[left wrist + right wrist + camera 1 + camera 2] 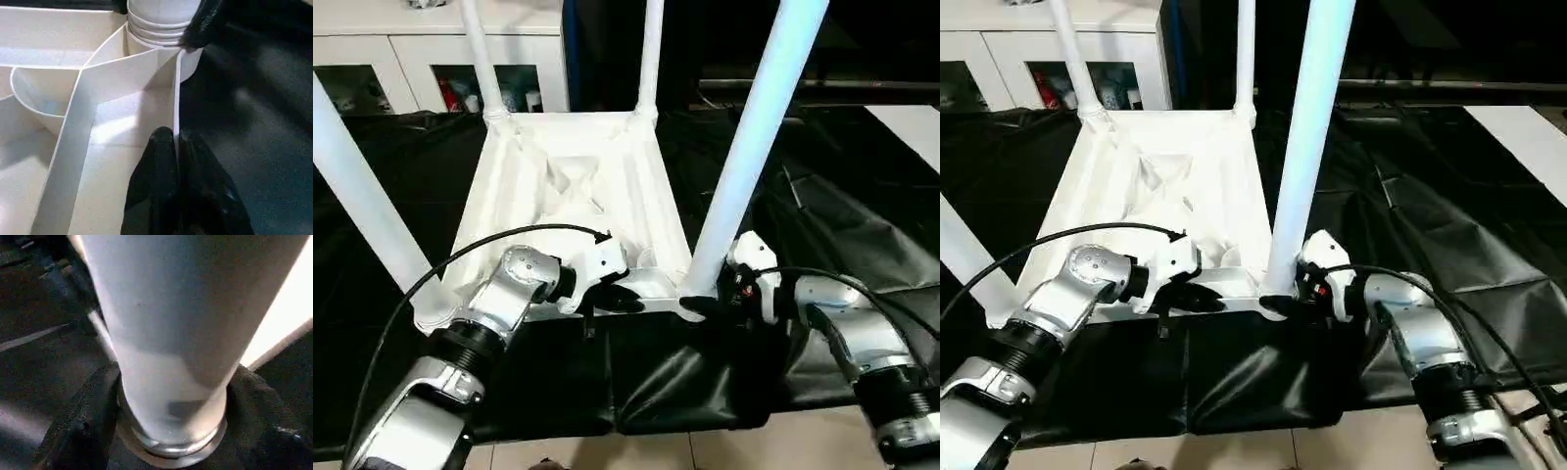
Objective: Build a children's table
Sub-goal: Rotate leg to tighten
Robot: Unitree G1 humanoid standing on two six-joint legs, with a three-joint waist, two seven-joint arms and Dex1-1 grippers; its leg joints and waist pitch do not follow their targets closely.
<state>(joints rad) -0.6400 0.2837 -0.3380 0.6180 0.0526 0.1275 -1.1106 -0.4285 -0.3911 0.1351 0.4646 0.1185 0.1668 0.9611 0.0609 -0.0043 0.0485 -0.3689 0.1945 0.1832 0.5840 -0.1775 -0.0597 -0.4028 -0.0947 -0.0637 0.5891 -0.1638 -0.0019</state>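
Black cloth [862, 225]: upturned tabletop [573, 186], 4 legs [754, 147] socketed, both grippers gripping

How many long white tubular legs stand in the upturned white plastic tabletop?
4: far-left corner leg, far-right corner leg, near-left corner leg, and near-right corner leg, whose base the right pincer grips. None look hidden.

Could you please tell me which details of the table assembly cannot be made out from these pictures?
- Tops of all four legs: cut off by the upper or left edge in the head views, e.g. the near right leg.
- Near left corner socket of the tabletop: hidden behind the left forearm.
- How deep the near right leg sits in its socket: the right gripper covers the joint.
- Cabinet contents behind: too small to identify.
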